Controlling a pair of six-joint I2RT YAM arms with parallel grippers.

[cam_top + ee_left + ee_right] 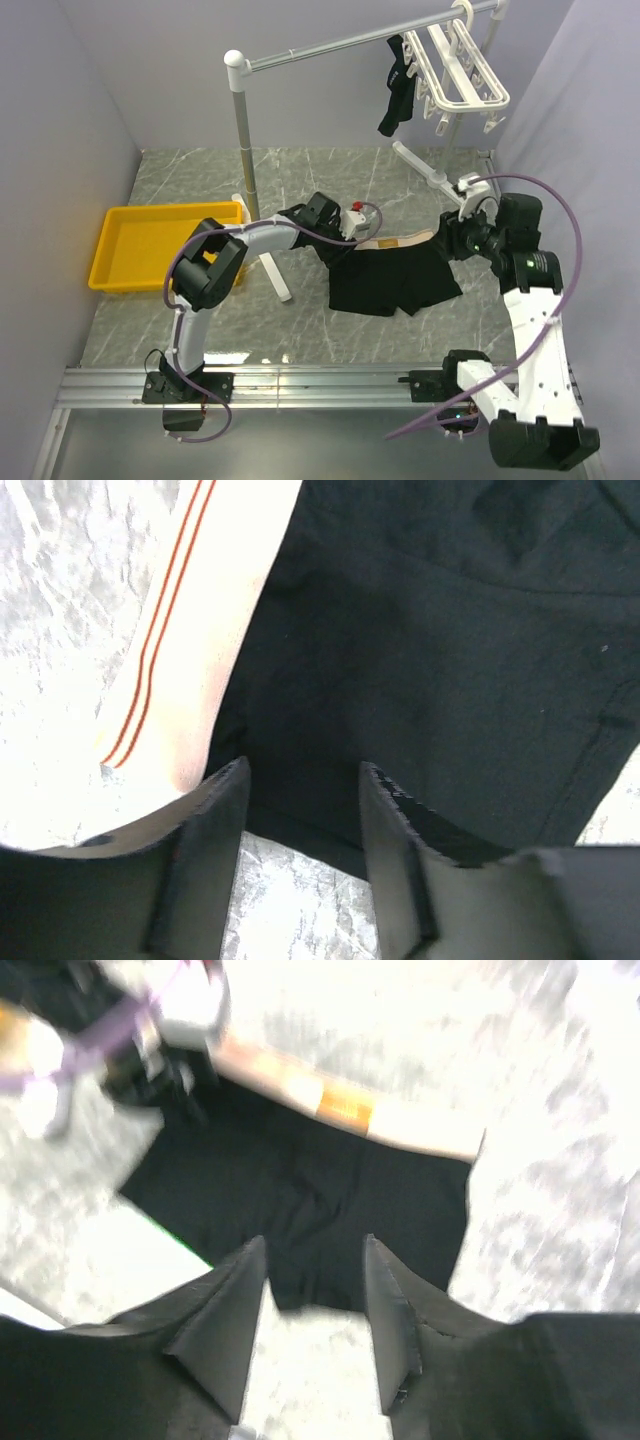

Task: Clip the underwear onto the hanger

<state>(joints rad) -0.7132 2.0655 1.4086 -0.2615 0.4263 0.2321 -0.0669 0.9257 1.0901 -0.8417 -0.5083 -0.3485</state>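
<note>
There are two grippers: the left gripper [345, 238] and the right gripper [449, 236]. Between them is one underwear [395, 275]. Beyond them are one hanger [465, 70], one black garment [395, 92] and one stand [241, 130]. Left of the left gripper is one tray [165, 211].

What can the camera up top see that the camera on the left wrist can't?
Only the top view shows the white hanger hanging from the grey rail stand, a small black garment dangling beside it, the yellow tray and the right arm. Only the left wrist view shows the thin red stripes on the tan waistband, and the left gripper close up, open with nothing between its fingers. Both show the black underwear lying on the marbled table.
</note>
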